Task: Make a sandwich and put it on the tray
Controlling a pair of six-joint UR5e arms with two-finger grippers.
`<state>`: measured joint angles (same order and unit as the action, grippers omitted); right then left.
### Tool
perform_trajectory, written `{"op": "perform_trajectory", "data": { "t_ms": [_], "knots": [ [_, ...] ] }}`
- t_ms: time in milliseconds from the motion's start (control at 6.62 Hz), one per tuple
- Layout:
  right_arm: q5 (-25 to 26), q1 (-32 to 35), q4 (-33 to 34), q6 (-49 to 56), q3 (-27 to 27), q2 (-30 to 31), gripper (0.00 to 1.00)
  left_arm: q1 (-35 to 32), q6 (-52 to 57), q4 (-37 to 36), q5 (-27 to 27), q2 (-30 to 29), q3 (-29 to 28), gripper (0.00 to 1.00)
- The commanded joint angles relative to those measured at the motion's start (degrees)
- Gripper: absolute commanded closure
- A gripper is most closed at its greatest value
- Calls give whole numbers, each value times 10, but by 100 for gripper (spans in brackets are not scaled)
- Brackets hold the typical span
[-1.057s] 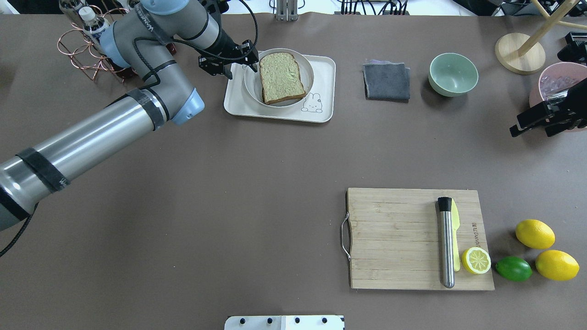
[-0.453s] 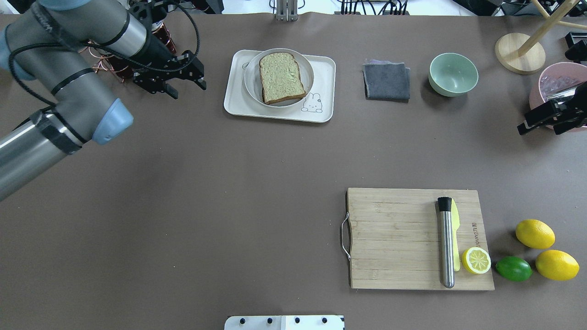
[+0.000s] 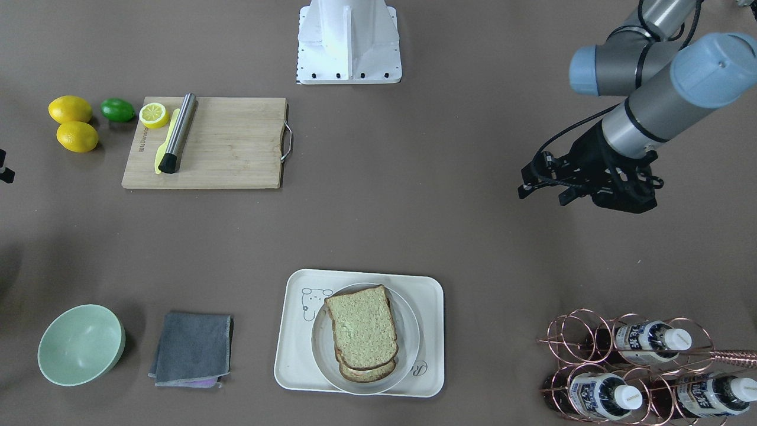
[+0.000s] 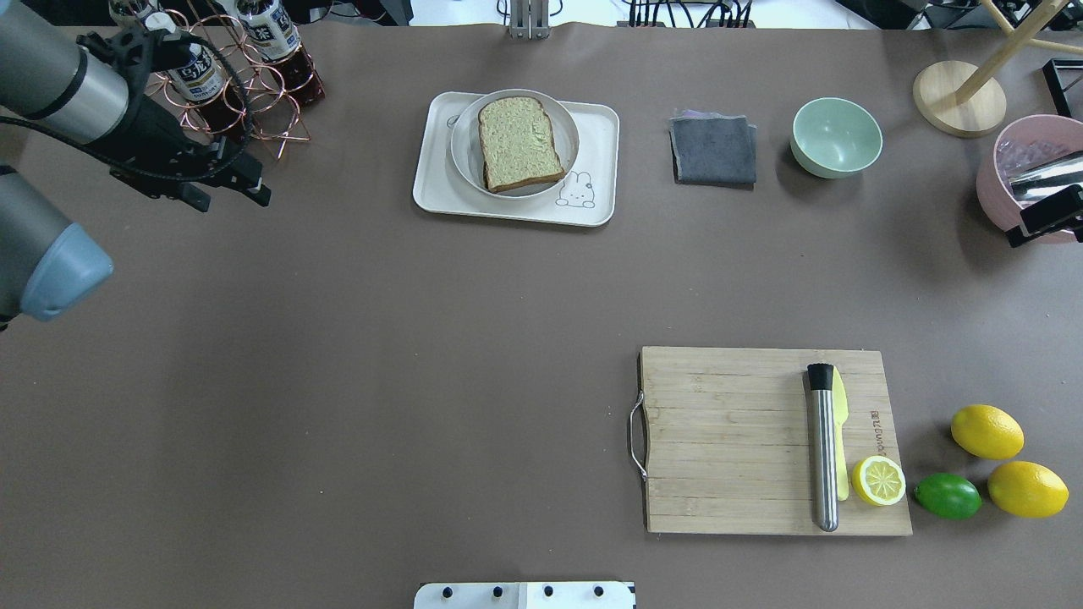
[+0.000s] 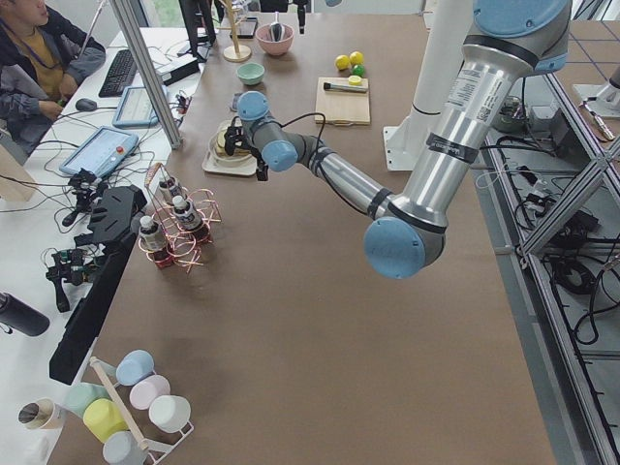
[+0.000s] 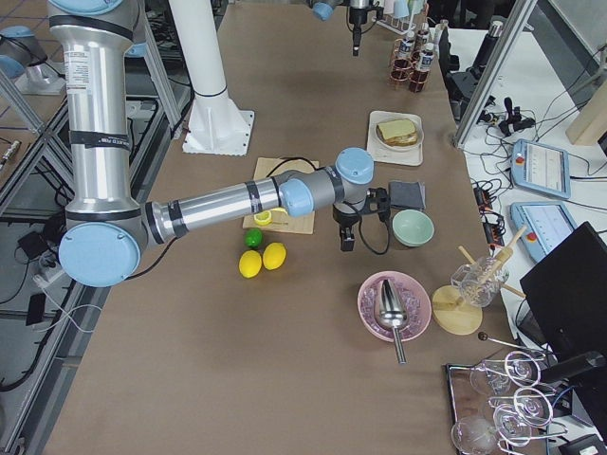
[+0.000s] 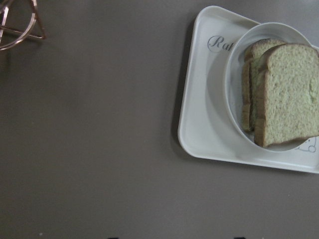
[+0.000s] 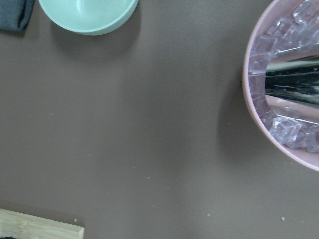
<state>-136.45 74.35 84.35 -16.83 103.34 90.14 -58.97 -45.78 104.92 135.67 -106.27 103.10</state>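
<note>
Now, start with the overhead view. Your sandwich sits at the upper centre of the frame, two slices of brown bread stacked on a round white plate. That plate rests inside the cream tray. From the front-facing camera you see the lower slice peeking out past the edge of the top one. Whatever lies between the slices is hidden. A small animal drawing shows uncovered at the tray's lower right corner, just beside the plate's rim.

Your left pincer hangs at the upper left of the frame, well apart from the tray. Its two fingers are spread wide with nothing between them. It is near the copper wire bottle rack, just below it in the frame. Its wrist camera looks down on the bare brown surface, with the tray and sandwich at the right of that picture.

Your right pincer shows only as a dark sliver at the right edge, overlapping the pink bowl of ice cubes. You can tell from the right camera view that it is wide open.

To the right of the tray lie a folded grey cloth and a green bowl. At lower right, the wooden cutting board carries a metal rod, with a half lemon at its lower right corner. A lime and two lemons lie just past it.
</note>
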Motion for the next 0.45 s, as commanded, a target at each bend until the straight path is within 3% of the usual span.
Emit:
{"op": "perform_trajectory", "data": {
  "t_ms": [0, 151, 302],
  "knots": [
    [2, 32, 3, 75, -32, 9, 0, -50, 180, -17, -1, 145, 74, 4],
    [3, 39, 1, 82, -32, 18, 0, -96, 275, -25, 0, 183, 72, 4],
    [3, 49, 1, 98, -32, 27, 0, -129, 351, -91, 0, 194, 81, 4]
  ]
}}
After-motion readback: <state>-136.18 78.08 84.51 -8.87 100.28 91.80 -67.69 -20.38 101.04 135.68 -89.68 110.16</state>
